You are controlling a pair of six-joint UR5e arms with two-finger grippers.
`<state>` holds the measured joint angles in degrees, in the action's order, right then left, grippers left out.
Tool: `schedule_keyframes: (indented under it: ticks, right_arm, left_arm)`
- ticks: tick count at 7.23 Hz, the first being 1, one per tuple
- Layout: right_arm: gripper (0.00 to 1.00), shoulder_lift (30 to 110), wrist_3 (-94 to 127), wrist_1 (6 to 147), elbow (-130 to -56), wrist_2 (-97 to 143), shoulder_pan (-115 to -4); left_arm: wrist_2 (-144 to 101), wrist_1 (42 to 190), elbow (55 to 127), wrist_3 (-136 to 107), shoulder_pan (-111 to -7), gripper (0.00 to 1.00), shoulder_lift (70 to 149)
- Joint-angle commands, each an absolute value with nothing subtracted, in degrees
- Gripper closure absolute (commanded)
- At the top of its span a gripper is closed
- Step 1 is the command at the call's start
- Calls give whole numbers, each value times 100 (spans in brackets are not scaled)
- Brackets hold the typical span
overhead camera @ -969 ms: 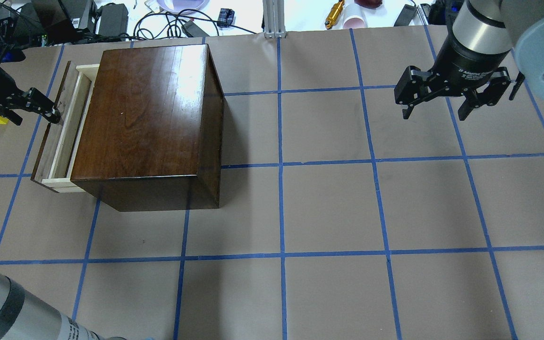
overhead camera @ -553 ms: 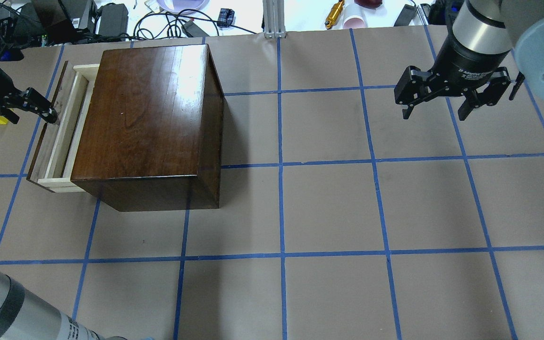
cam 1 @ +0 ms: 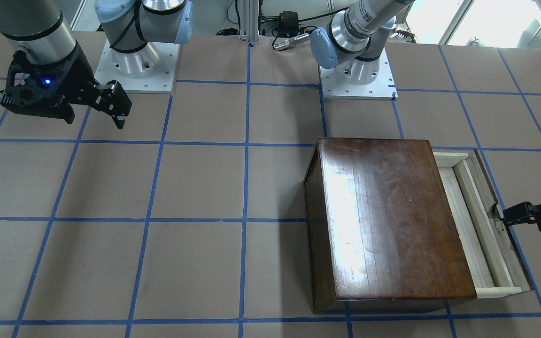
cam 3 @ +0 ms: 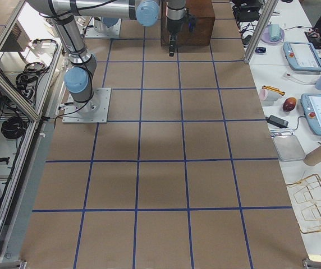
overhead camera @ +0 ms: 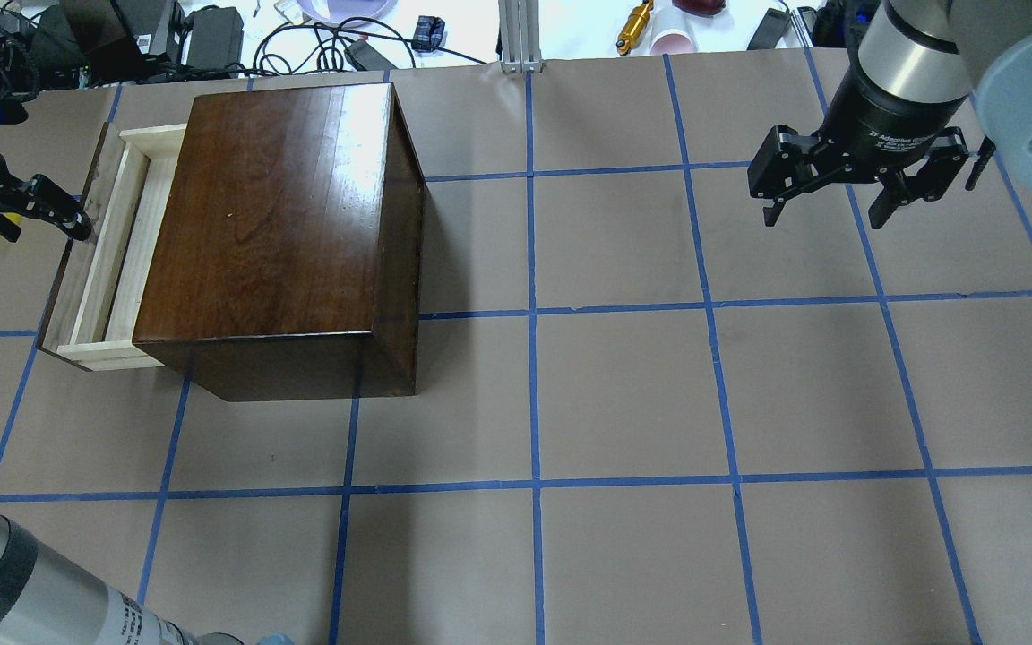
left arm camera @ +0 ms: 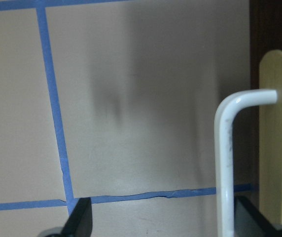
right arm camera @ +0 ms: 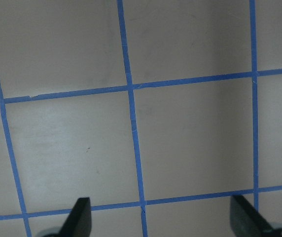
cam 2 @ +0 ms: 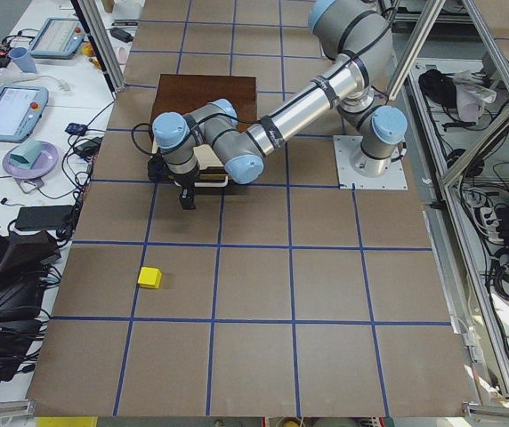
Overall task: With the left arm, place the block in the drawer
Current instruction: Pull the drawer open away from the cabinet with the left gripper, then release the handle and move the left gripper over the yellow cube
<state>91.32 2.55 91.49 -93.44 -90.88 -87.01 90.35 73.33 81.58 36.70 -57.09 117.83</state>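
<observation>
The left tool (overhead camera: 43,224) is spread, with 1 finger at the dark front of the drawer (overhead camera: 95,260) and the white handle (left arm camera: 225,163) between its fingers. The drawer stands part-way out of the box (overhead camera: 274,215). The block (cam 2: 150,277) lies on the counter (overhead camera: 623,394), well apart from the box. The right tool (overhead camera: 825,215) hangs spread above the counter.
</observation>
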Motion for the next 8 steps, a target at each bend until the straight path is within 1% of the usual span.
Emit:
schedule_keyframes:
  ticks: [1, 4, 8]
  right_arm:
    - [0, 9132, 255, 9149, -9343, -9088, -8701]
    - [0, 9132, 255, 9149, -9343, -9088, -8701]
    - [0, 9132, 255, 9149, -9343, -9088, -8701]
  left_arm:
    - [9035, 7339, 8165, 3674, -5687, 0, 11786]
    - [9000, 7348, 8156, 3612, -5687, 0, 11672]
    - [9018, 7594, 7866, 3673, -5669, 0, 11628]
